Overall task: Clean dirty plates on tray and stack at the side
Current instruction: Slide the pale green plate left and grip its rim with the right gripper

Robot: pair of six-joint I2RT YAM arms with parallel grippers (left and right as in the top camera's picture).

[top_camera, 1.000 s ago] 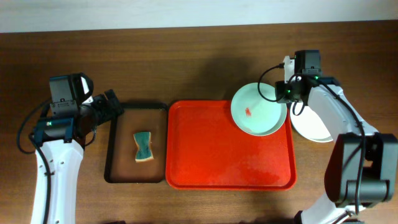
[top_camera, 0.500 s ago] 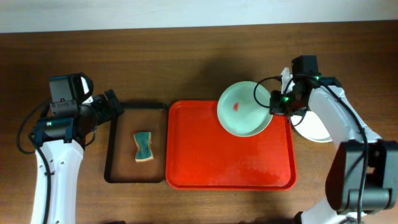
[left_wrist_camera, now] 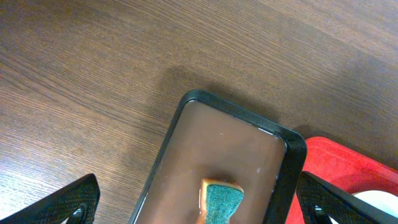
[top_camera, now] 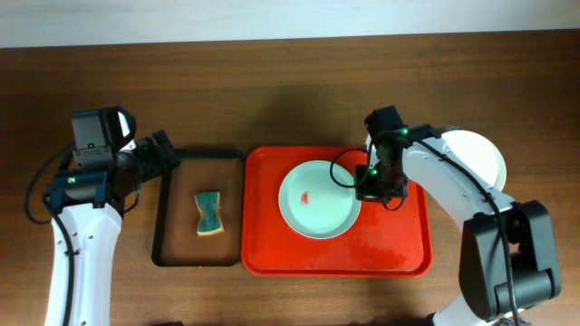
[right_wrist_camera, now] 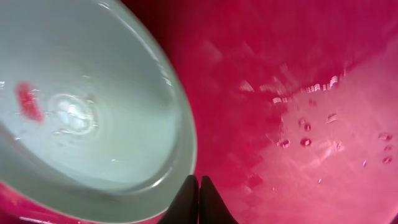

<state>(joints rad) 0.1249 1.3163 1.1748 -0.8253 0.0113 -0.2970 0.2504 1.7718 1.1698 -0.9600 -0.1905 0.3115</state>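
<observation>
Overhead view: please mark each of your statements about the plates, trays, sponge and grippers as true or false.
1. The mint plate is inside the red tray's outline. True.
2. The mint plate is clean. False: a red smear shows near its middle.
3. The green sponge lies in the red tray. False: it lies in the brown tray.
4. The right gripper is closed on the mint plate's rim. True.
5. The left gripper holds the sponge. False: it is open and empty.

No text, label, number or sign can be read, neither on the red rectangular plastic tray [top_camera: 390, 246] nor on the pale mint round plate [top_camera: 323, 214]
</observation>
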